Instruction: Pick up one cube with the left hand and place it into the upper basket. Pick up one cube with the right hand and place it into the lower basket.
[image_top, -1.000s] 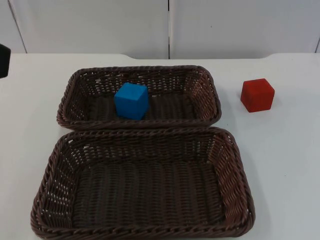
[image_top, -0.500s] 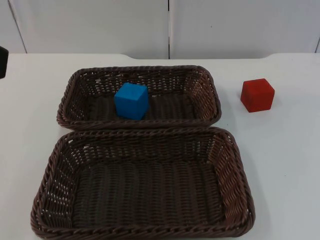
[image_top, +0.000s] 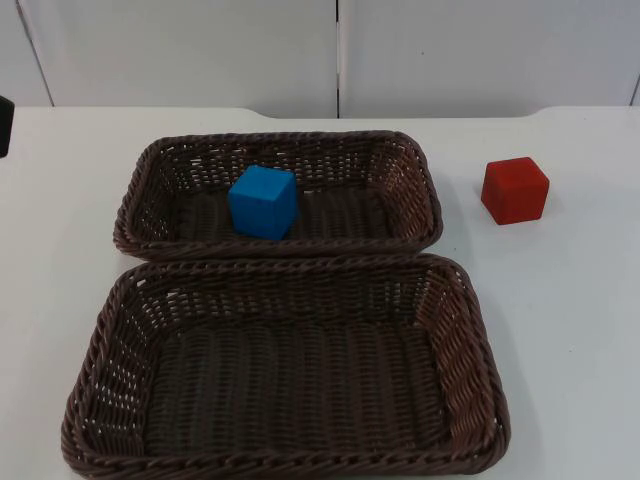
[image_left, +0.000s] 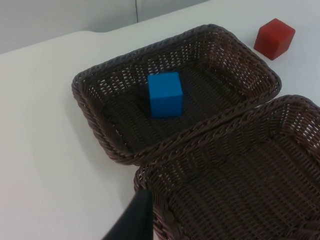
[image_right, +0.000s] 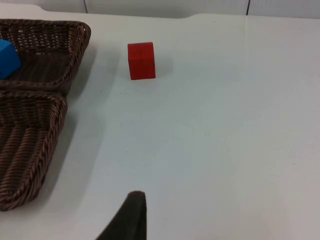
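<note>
Cubes first, taken from the left: the blue cube (image_top: 263, 201) sits on the floor of the upper basket (image_top: 410, 160), left of that basket's middle, resting flat on the weave. From the left gripper (image_left: 131, 220), which hangs over the bare white table (image_top: 570, 300) just off the near left corner of the lower basket (image_top: 480, 400), the blue cube lies ahead, past the seam where the two baskets' rims touch (image_left: 200, 132). I cannot tell whether the left gripper's fingers are apart or together.

The lower basket holds nothing. The two baskets lie side by side, long rims pressed together.

Further right, the red cube (image_top: 515, 190) stands on the table, just beside the upper basket's right end but apart from it. It is well ahead of the right gripper (image_right: 127, 217), which hovers over bare table to the right of the lower basket (image_right: 30, 150); whether its fingers are apart or together cannot be told either.
</note>
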